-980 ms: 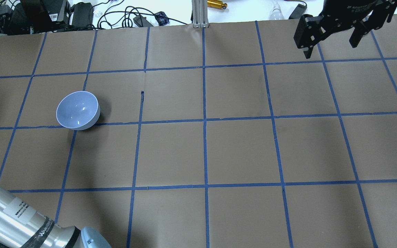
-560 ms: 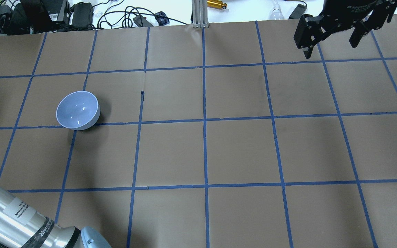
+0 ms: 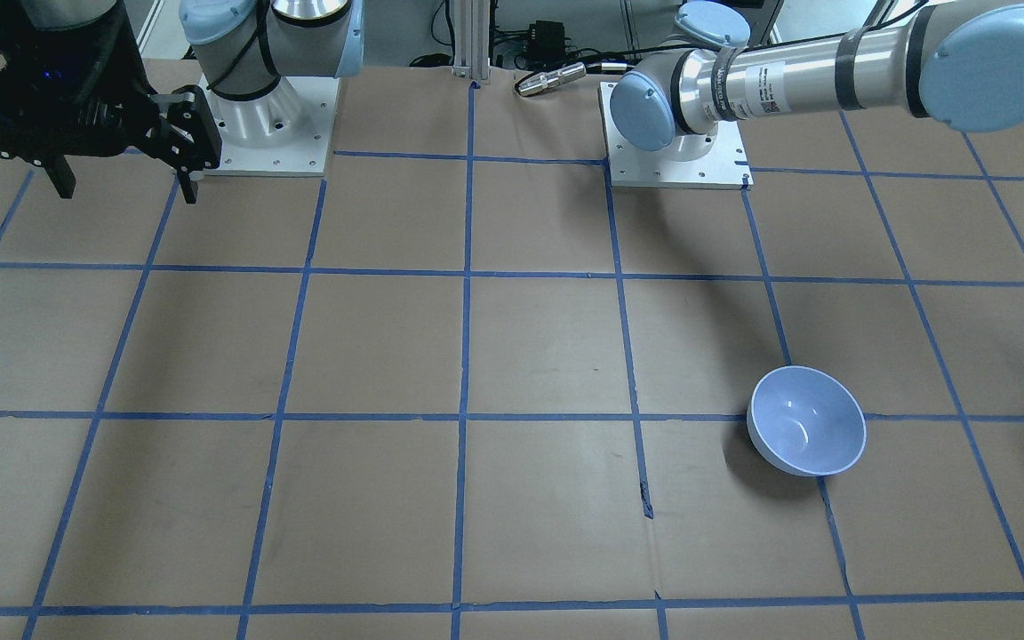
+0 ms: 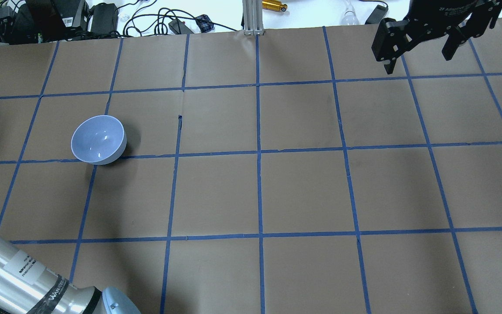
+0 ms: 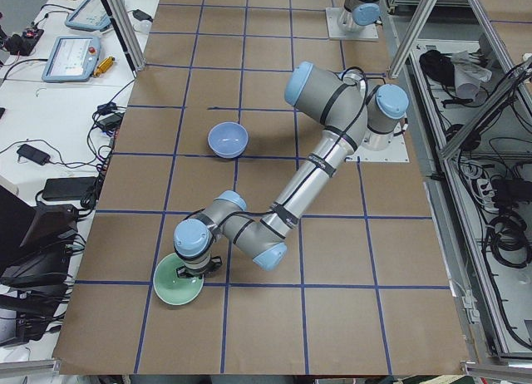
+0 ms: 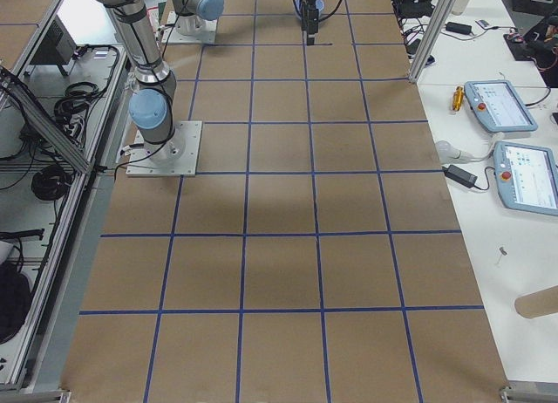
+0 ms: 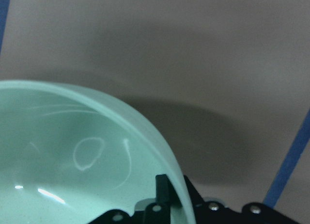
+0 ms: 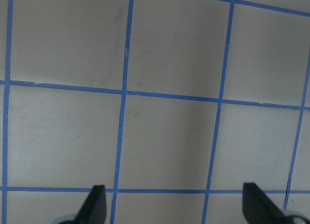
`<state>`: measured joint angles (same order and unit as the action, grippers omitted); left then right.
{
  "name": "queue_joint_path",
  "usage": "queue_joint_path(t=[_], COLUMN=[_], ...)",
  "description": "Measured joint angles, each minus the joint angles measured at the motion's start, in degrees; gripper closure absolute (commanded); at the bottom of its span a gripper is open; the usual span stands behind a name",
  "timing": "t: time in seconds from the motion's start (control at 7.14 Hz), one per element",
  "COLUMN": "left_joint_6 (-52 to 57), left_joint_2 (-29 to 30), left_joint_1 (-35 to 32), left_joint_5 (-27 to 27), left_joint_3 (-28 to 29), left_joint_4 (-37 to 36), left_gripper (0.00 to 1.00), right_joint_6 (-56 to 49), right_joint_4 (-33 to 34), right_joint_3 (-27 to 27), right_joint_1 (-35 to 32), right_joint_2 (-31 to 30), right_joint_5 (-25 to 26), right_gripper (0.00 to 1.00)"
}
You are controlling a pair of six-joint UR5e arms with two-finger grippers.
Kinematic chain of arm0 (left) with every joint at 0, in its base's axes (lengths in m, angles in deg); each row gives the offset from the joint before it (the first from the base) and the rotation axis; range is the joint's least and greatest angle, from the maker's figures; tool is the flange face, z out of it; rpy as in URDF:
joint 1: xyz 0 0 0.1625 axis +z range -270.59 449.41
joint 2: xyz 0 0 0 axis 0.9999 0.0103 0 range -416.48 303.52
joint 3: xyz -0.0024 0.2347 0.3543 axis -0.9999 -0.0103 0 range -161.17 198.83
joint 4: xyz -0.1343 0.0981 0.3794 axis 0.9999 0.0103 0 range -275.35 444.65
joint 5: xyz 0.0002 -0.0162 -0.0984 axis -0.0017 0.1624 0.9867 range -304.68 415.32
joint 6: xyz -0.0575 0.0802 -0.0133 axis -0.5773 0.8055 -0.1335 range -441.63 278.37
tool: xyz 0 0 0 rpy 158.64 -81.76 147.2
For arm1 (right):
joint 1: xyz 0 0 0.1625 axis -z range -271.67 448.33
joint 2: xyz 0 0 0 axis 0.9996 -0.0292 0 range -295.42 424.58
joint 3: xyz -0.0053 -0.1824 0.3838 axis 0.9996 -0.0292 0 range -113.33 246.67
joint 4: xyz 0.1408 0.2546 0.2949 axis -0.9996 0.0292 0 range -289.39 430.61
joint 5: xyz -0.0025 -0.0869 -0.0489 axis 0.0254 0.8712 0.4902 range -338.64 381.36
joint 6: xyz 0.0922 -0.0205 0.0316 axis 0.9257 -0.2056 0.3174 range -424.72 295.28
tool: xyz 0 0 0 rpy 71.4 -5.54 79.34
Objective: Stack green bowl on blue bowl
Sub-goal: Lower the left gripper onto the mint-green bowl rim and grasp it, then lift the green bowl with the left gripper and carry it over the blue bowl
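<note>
The green bowl (image 5: pixel 178 285) is at the table's end on my left; it fills the lower left of the left wrist view (image 7: pixel 72 151). My left gripper (image 5: pixel 198 268) is shut on its rim, with one finger (image 7: pixel 162 189) inside the bowl. The blue bowl (image 4: pixel 98 139) stands upright and empty on the left half of the table, well apart from the green bowl; it also shows in the front-facing view (image 3: pixel 805 422) and the left view (image 5: pixel 227 139). My right gripper (image 4: pixel 418 59) is open and empty, high over the far right of the table.
Brown paper with a blue tape grid (image 4: pixel 259 152) covers the table. Cables and power bricks (image 4: pixel 103 17) lie beyond the far edge. An aluminium post (image 4: pixel 253 17) stands at the far middle. Teach pendants (image 6: pixel 514 141) lie on a side bench.
The sliver of green bowl at the left edge of the overhead view has shrunk, moving left out of that view. The blue bowl and the right gripper have stayed put.
</note>
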<state>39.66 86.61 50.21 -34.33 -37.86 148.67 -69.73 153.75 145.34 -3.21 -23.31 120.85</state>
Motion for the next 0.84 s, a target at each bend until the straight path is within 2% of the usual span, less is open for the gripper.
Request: queue_joint_path(t=[0.42,0.84], left_joint_6=[-1.28,-7.74], left_joint_2=[-1.50,-7.84], left_joint_1=[-0.15,-2.74], left_joint_5=[-0.12,-0.60], left_joint_3=[-0.22,-2.67], left_joint_4=[1.83,8.17], left_gripper=[1.00,1.00], right_joint_6=[0.00,0.00], right_joint_4=[0.00,0.00], right_joint_3=[0.00,0.00], right_joint_1=[-0.01,0.00], right_joint_2=[0.00,0.00], right_joint_5=[0.00,0.00], right_gripper=[0.00,0.00])
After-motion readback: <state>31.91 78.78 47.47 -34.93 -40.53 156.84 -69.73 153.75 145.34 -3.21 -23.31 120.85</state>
